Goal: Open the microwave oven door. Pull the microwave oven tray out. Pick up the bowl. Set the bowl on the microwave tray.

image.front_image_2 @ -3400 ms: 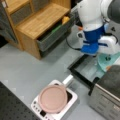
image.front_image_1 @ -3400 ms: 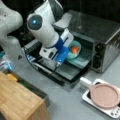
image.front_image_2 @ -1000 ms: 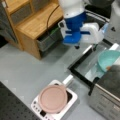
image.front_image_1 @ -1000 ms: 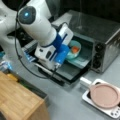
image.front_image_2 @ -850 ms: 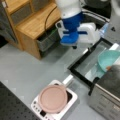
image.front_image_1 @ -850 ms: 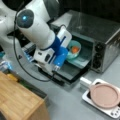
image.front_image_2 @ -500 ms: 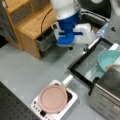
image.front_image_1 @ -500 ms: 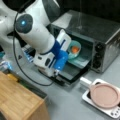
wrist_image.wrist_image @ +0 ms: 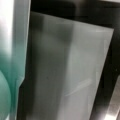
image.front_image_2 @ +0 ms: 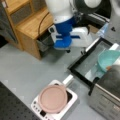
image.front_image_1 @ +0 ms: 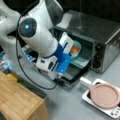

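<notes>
Already set on the microwave oven tray [image.front_image_2: 93,67], bowl [image.front_image_2: 108,60]; gripper [image.front_image_1: 60,76] nearby over open microwave oven door [image.front_image_2: 82,63], open and empty.

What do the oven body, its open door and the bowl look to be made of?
The microwave oven looks like brushed metal: silver-grey, with a dull sheen. The microwave oven door seems glass in a dark frame, reflective and see-through. The bowl is smooth, matte teal, probably plastic or glazed ceramic.

A grey tabletop [image.front_image_1: 75,105] carries everything. On it stand the microwave oven [image.front_image_1: 100,37] toward its far right edge, a white base [image.front_image_2: 53,100] bearing a pink disc nearer the front, and what looks like a wooden cabinet [image.front_image_1: 17,100] at the left.
</notes>
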